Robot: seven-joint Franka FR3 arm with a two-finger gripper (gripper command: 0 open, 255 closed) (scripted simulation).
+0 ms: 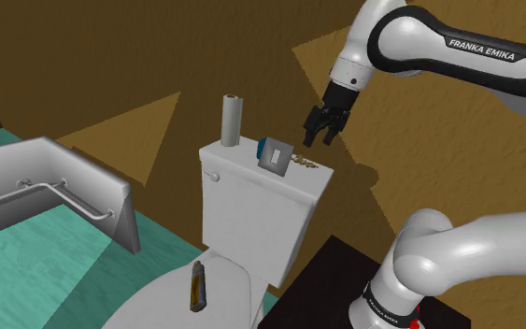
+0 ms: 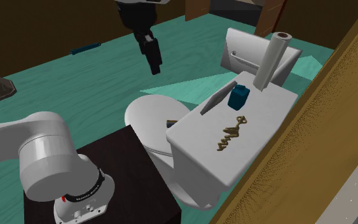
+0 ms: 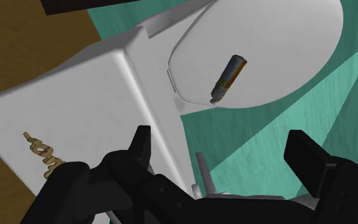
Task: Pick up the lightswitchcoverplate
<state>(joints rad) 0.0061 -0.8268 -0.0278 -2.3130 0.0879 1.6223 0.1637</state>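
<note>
1. White toilet tank point(image 1: 251, 206), with a flat top.
2. Black gripper point(image 1: 319, 140) hovers above the tank, fingers apart, holding nothing.
3. Grey light switch cover plate point(image 1: 276, 159) stands on edge on the tank top. Its long axis runs along the tank, and it leans back against a blue block point(image 1: 263, 147).

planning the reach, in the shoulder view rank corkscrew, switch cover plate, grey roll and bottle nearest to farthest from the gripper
From the gripper:
1. corkscrew, tank lid end by the gripper
2. cover plate, mid lid
3. grey roll, lid's far end
4. bottle, down on the toilet seat lid
</note>
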